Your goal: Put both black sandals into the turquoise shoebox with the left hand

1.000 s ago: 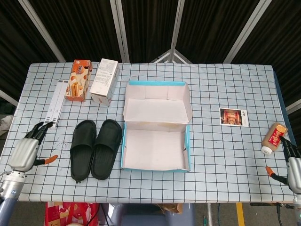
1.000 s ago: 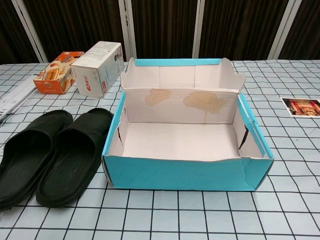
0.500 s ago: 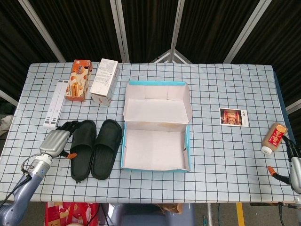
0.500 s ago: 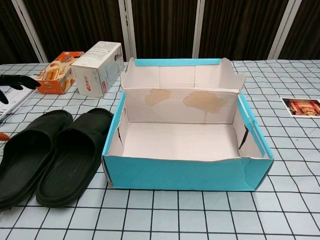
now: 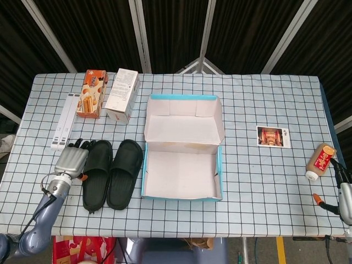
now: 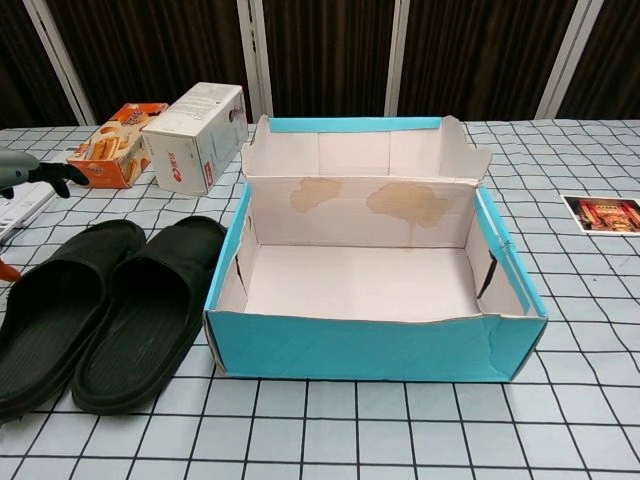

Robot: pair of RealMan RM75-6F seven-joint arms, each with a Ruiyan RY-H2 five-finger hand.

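Two black sandals lie side by side left of the shoebox, the outer sandal (image 5: 95,175) (image 6: 55,313) and the inner sandal (image 5: 124,173) (image 6: 152,310). The turquoise shoebox (image 5: 219,165) (image 6: 370,348) stands open and empty, its lid folded up behind. My left hand (image 5: 71,160) (image 6: 28,173) hovers at the outer sandal's left edge near the toe, fingers stretched out and apart, holding nothing. Whether it touches the sandal is unclear. My right hand (image 5: 343,193) sits at the table's right front edge, fingers apart and empty.
At the back left are an orange snack box (image 5: 91,100) (image 6: 118,157), a white carton (image 5: 122,94) (image 6: 200,135) and a white power strip (image 5: 63,121). A photo card (image 5: 273,136) (image 6: 603,213) and a small bottle (image 5: 320,161) lie on the right.
My left hand has travelled from the table's left front edge rightward to the outer sandal's side. The right hand has stayed in place. Sandals and box have not moved.
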